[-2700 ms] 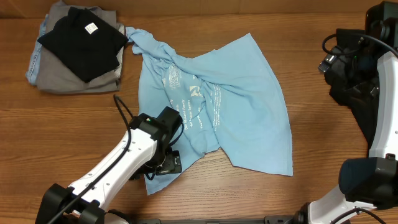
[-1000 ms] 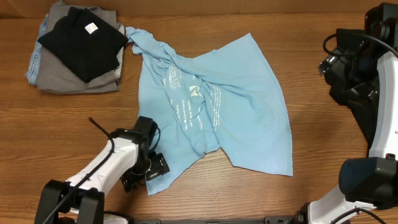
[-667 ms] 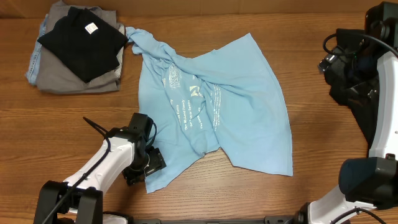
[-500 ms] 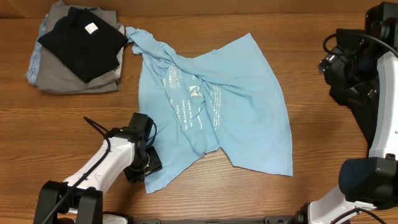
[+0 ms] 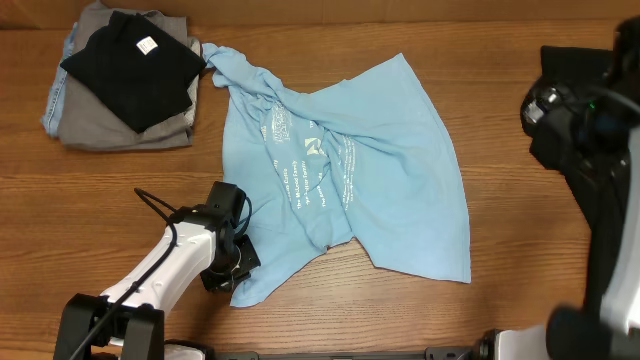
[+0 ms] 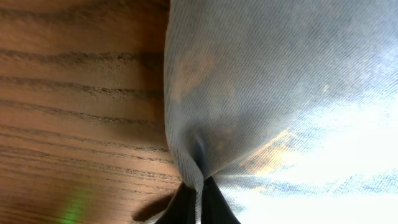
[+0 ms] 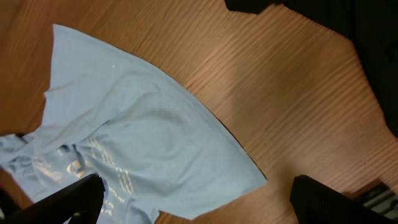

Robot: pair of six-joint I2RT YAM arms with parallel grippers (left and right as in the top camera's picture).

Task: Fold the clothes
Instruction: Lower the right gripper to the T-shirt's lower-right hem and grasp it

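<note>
Light blue T-shirt (image 5: 340, 170) lies rumpled across the middle of the tabletop (image 5: 520, 300), small white print up. It is not flat: ridges of cloth run through its centre, and one twisted end reaches toward the pile of folded clothes (image 5: 125, 75) in the far left corner, touching it or nearly so. My left gripper (image 5: 232, 262) sits at the shirt's near-left corner, toward the near edge, jaws pinched tight on a thin fold of the cloth; the left wrist view shows the fabric puckering into the fingertips (image 6: 184, 210). My right gripper (image 7: 199, 202) hangs by the right edge, jaws spread wide, nothing between them, the shirt's right-hand hem well apart below. Judgement: early stage, spreading the shirt out before any fold. To do this well I'd make sure the pinch has one layer only, since a doubled layer would drag a crease along. Pull low and slow toward the near left corner of the tabletop, so the ridges draw out rather than the whole shirt sliding. Keep the pull away from the pile so the twisted end does not snag it. The bite looks thin, right at the cloth's edge; a jerk could slip it. A counter-hold by the right jaws on the far right hem would give something to flatten against
</note>
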